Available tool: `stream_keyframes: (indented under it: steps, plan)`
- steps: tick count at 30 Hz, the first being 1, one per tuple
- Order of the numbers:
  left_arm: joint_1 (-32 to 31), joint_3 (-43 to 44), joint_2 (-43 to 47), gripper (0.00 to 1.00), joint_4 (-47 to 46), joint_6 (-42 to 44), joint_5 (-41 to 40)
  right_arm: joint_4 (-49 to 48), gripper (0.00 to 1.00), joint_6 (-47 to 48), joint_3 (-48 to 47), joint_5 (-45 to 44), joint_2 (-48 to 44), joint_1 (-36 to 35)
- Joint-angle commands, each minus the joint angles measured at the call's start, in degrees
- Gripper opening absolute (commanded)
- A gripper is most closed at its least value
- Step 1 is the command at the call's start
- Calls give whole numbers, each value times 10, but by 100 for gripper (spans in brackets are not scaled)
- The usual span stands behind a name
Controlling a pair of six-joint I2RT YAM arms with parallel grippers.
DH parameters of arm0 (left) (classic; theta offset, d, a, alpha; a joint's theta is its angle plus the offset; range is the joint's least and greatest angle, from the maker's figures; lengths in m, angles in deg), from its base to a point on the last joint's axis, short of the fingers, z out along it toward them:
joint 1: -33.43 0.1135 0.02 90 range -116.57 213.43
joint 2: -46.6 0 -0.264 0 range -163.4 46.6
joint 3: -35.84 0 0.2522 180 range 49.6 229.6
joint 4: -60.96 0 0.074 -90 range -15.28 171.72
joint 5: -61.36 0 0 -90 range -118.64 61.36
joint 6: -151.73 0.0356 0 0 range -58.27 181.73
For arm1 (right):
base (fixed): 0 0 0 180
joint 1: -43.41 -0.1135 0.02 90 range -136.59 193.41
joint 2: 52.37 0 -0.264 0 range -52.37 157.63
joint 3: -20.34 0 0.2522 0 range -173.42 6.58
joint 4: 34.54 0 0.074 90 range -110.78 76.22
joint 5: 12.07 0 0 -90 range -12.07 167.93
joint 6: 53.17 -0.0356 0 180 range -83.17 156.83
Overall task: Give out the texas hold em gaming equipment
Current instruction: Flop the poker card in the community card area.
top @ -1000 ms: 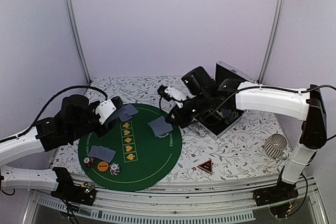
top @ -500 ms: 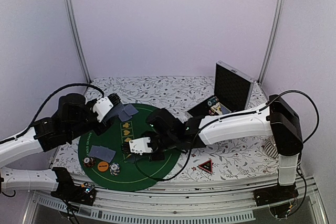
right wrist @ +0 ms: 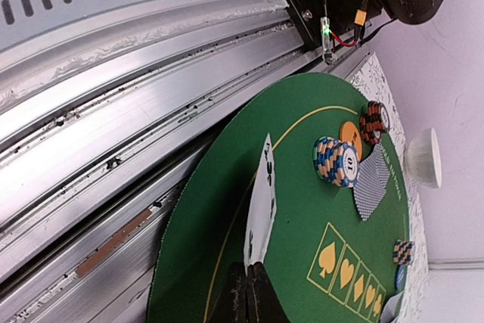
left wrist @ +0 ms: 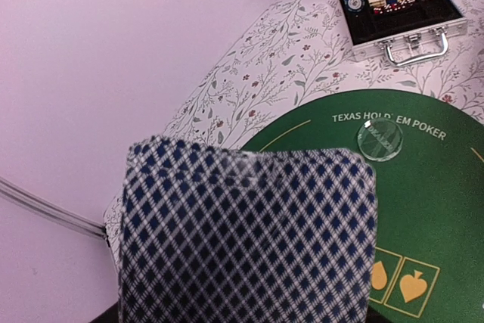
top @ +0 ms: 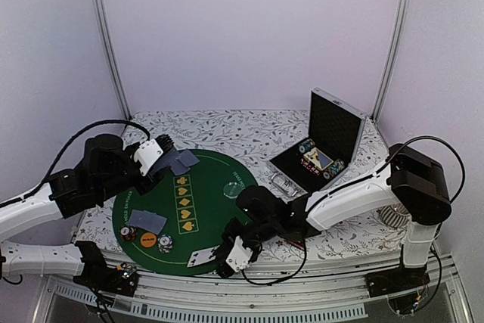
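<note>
- Left gripper [top: 162, 158]: raised over the far-left rim of the green mat [top: 212, 213]. Held cards [top: 180, 161] stick out from its tip.
- Left wrist view: held cards' blue-and-white diamond back [left wrist: 246, 236] fills the near frame. Fingers hidden behind it, so how wide they stand cannot be read there. From above the tip is part open, with the cards at it.
- Right gripper [top: 219, 259]: low at the near edge of the mat, arm reaching in from the right.
- Right wrist view: dark fingers [right wrist: 238, 296] pressed together, pinching one end of a single card [right wrist: 261, 202]. Pale face of the card shows. It slants out over the mat's near rim. Cannot tell whether its free end touches the felt.
- From above, the single card [top: 200, 257] sits right at the mat's near edge.
- Near-left of the mat: red-black chip stack [top: 128, 234], orange disc [top: 147, 240] and blue-striped chip stack [top: 165, 244] in a tight row. Two dealt cards [top: 146, 221] lie just beyond them.
- Clear disc [top: 233, 187]: flat on the mat's far-right part, beside the printed lettering.
- Open case [top: 333, 122]: far right on the floral table [top: 227, 126], lid upright, more chips inside.
</note>
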Motion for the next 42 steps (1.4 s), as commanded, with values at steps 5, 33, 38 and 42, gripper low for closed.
stream_keyframes:
  steps: [5, 33, 38, 42]
  plan:
    - [8, 7, -2, 57, -18, -6, 13, -61, 2, 124, -25, 41, 10, -5]
    - [9, 7, 1, 57, -18, -6, 17, 10, 2, 310, -76, -18, 98, 6]
    - [9, 6, -1, 57, -19, -6, 19, 34, 2, 351, -76, -29, 101, 6]
    - [9, 6, -1, 57, -18, -6, 19, 50, 2, 390, -93, -24, 106, 5]
